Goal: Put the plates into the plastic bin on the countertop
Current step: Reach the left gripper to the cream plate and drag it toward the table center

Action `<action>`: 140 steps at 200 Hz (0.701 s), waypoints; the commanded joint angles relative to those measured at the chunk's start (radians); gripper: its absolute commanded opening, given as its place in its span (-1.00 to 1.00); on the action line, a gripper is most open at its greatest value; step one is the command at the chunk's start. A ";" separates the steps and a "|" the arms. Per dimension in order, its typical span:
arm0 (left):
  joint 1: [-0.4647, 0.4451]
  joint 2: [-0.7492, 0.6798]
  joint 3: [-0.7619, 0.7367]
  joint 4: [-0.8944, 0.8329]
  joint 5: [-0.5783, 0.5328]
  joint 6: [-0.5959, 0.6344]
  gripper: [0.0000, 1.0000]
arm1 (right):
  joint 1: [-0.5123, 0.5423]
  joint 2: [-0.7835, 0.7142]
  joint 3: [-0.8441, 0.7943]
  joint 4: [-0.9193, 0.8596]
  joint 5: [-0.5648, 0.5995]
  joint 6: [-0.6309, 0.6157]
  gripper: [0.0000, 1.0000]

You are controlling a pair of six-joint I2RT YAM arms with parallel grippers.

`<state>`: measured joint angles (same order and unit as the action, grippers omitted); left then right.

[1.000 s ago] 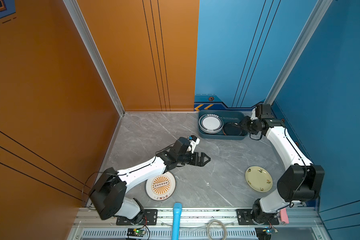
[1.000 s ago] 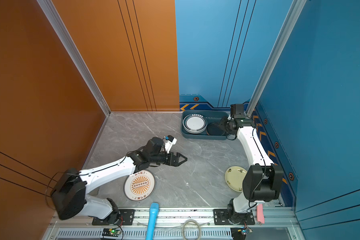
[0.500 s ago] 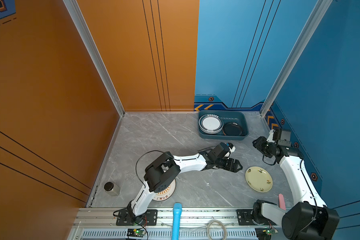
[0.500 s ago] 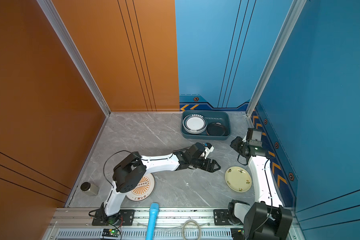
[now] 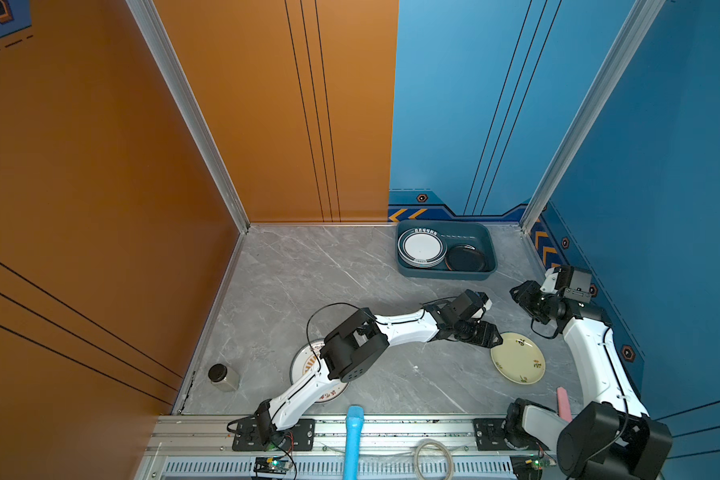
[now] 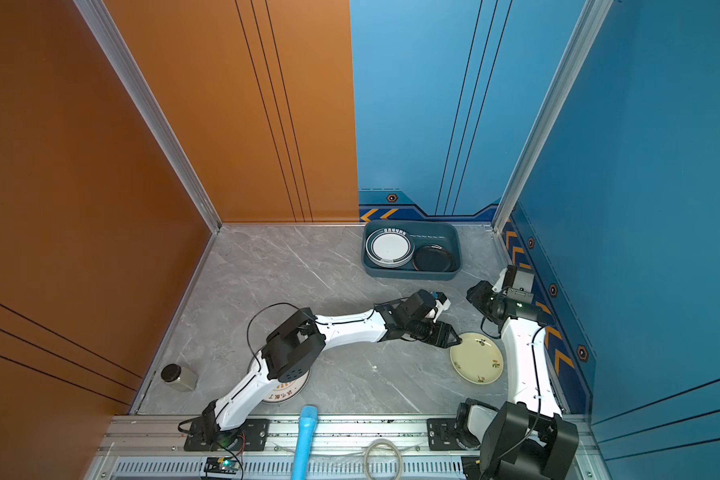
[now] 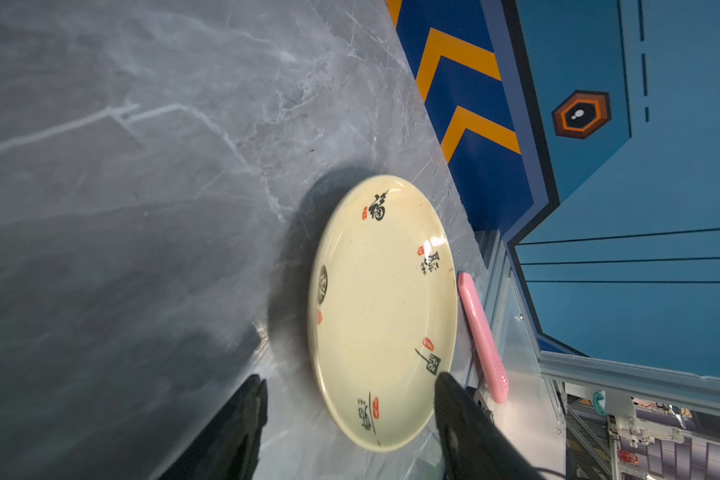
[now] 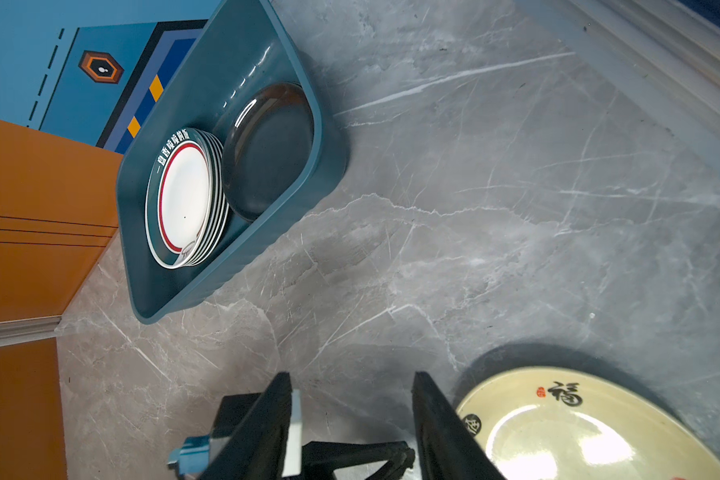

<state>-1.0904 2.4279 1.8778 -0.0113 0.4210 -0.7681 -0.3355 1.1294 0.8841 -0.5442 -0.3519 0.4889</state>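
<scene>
So the round cream plate with black and red characters (image 5: 518, 358) (image 7: 381, 307) sits flat on the grey marble-look worktop (image 5: 308, 282), near the right wall and well apart from the dark teal plastic bin (image 5: 445, 274) at the back.

The left tool (image 5: 493, 336) (image 7: 350, 384) reaches across to it, turned on its side. Its jaws are apart, and the wrist view shows the plate's near rim in the gap, one finger low by the worktop and the other over the plate. Can't tell if either finger actually touches it.

The right tool (image 5: 518, 293) (image 8: 352, 386) hangs over the worktop between bin and cream plate, jaws apart with nothing gripped.

In the bin there's a stack of white plates with dark teal rims (image 5: 420, 247) (image 8: 184, 199) on the left and a round black plate (image 5: 465, 258) beside it.

A white plate with an orange sunburst (image 5: 304, 365) lies near the front, mostly hidden under the left arm. A slim pink object (image 7: 483, 336) lies just beside the cream plate, and a small dark-lidded jar (image 5: 223, 377) stands at the front left corner.
</scene>
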 commanded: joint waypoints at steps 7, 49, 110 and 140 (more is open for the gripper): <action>-0.017 0.063 0.082 -0.117 0.023 0.010 0.23 | -0.013 -0.022 -0.013 0.018 -0.027 -0.022 0.00; -0.021 0.110 0.154 -0.215 0.015 0.020 0.08 | -0.013 -0.032 -0.019 0.026 -0.033 -0.010 -0.01; -0.026 0.161 0.214 -0.253 0.036 0.012 -0.20 | -0.013 -0.042 -0.033 0.028 -0.032 -0.013 -0.02; -0.028 0.180 0.236 -0.259 0.042 0.006 -0.25 | -0.013 -0.042 -0.035 0.029 -0.034 -0.015 -0.02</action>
<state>-1.1007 2.5572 2.0869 -0.2077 0.4400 -0.7609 -0.3408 1.1069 0.8608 -0.5369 -0.3714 0.4862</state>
